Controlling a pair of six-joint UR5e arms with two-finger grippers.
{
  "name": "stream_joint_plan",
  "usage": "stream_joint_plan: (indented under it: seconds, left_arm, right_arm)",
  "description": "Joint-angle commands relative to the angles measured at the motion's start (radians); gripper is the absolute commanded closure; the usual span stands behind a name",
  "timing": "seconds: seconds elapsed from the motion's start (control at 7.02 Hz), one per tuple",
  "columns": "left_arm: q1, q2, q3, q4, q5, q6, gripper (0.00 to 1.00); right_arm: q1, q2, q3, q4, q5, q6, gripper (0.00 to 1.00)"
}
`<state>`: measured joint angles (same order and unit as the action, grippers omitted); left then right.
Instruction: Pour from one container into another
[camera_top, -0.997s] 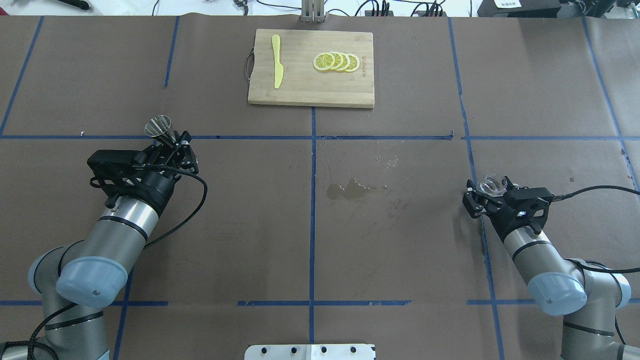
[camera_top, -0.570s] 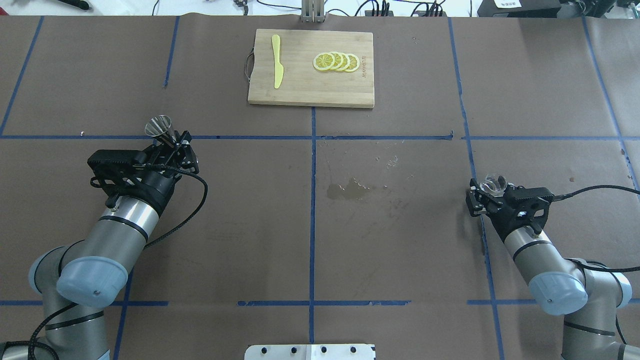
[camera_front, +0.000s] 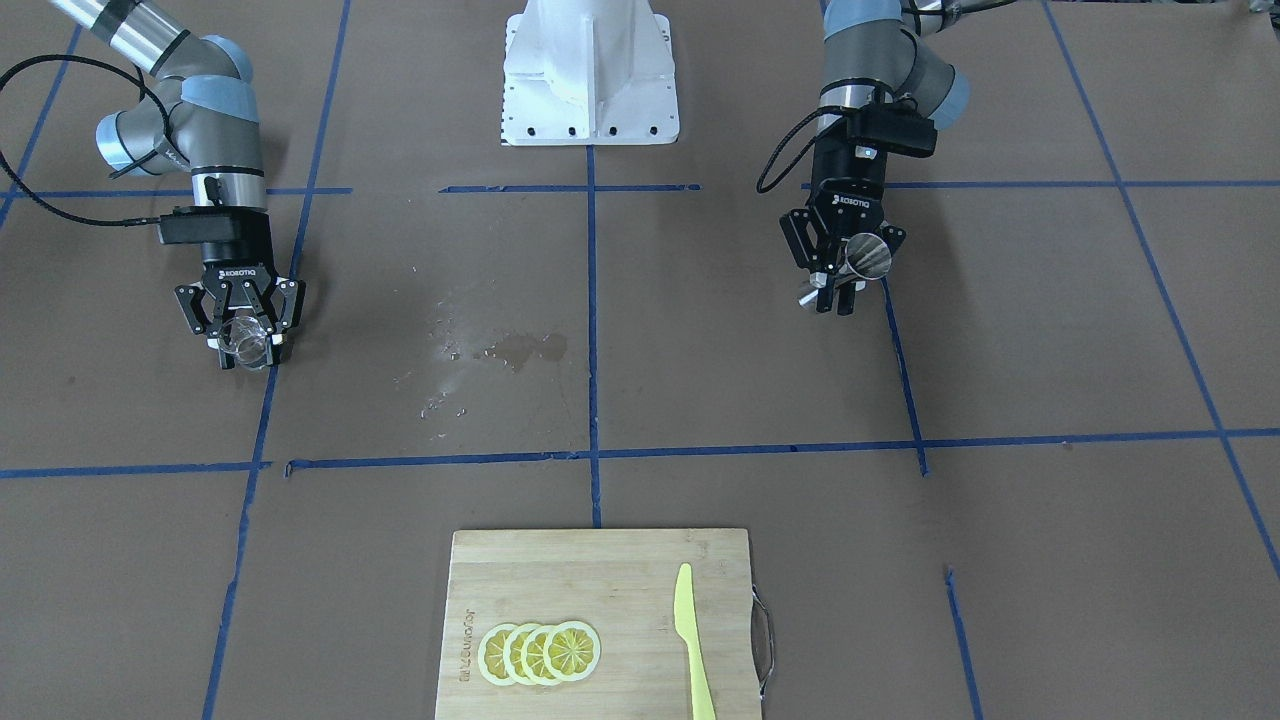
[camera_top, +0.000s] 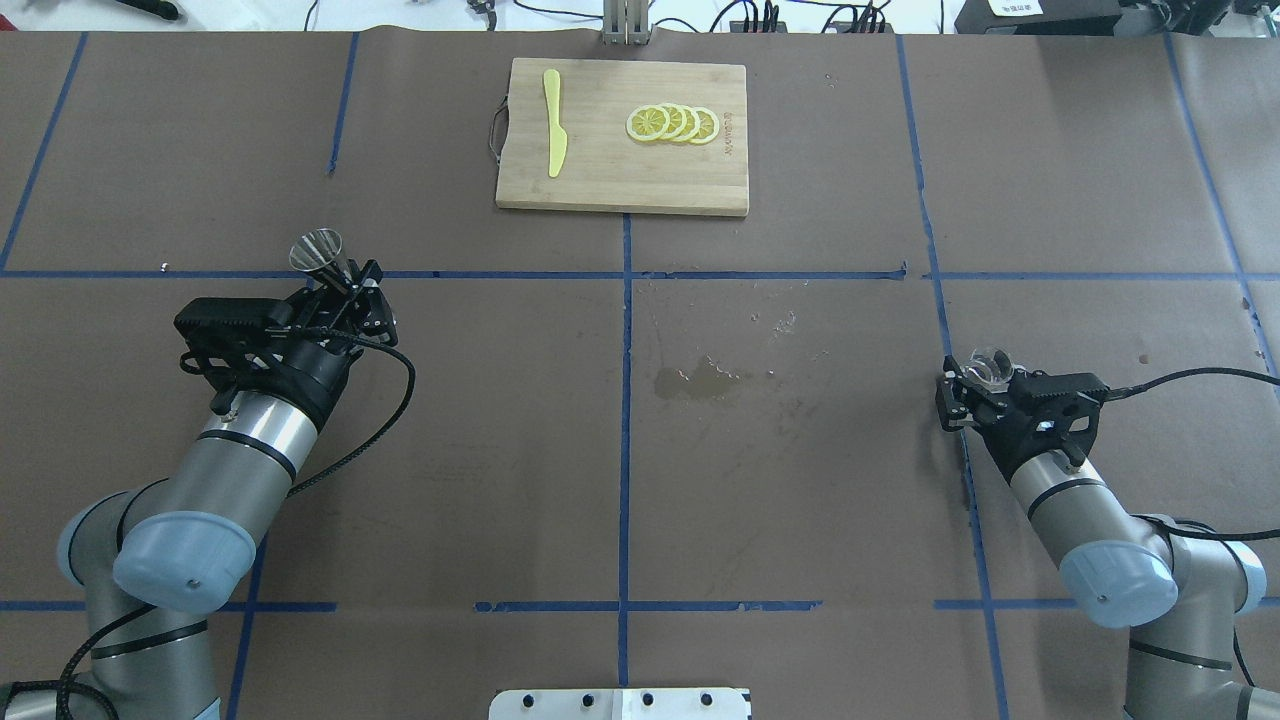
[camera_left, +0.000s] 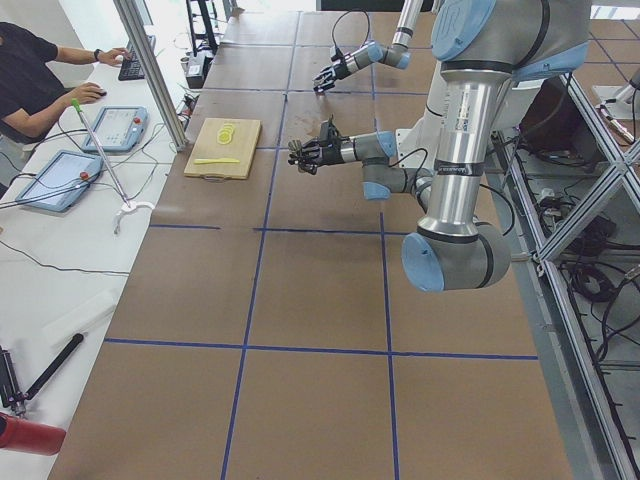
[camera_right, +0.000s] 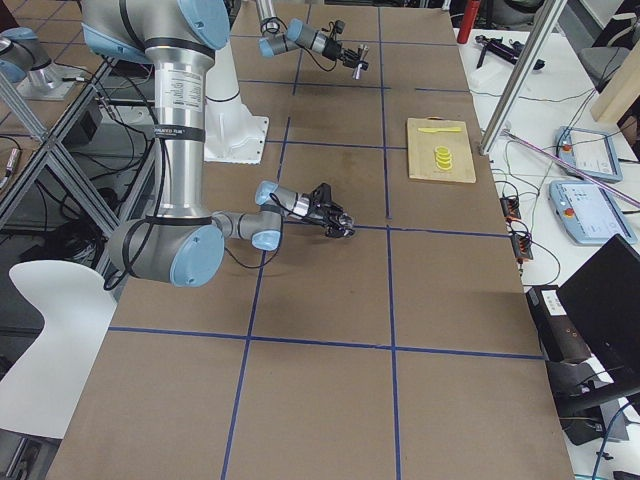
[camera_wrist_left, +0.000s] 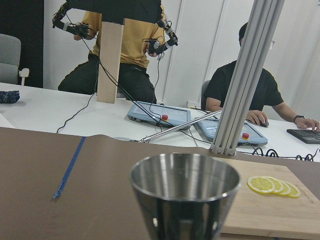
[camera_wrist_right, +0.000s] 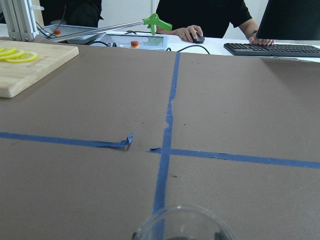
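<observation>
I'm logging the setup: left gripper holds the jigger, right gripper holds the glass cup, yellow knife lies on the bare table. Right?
Not quite: the overhead view shows the yellow knife lying on the cutting board. The right gripper is still closing on the glass cup. The rest holds.

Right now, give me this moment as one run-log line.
left gripper: shut on jigger | right gripper: closing on glass cup | containers far apart, no pouring | wet patch between them

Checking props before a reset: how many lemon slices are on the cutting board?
4. The lemon slices lie in one overlapping row on the cutting board, right of the yellow knife in the overhead view; another could hide beneath.
</observation>
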<state>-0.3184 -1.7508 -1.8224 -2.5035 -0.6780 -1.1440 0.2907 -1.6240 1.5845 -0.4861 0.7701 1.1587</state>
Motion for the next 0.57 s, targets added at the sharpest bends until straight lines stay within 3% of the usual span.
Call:
stream_joint_plan:
  seconds: [0.0,0.14,0.43]
  left_arm:
    - [-0.008,-0.010,0.000,0.000,-0.003,0.001,1.00]
    - [-0.011,-0.024,0.000,0.000,-0.015,0.001,1.00]
    - [-0.004,-0.048,0.008,0.014,-0.029,0.059,1.00]
  right_arm:
    - [0.027,-0.007,0.014,0.070,0.049,-0.025,1.00]
    - [0.094,-0.022,0.015,0.146,0.127,-0.122,1.00]
    - [0.126,-0.019,0.037,0.158,0.169,-0.174,1.00]
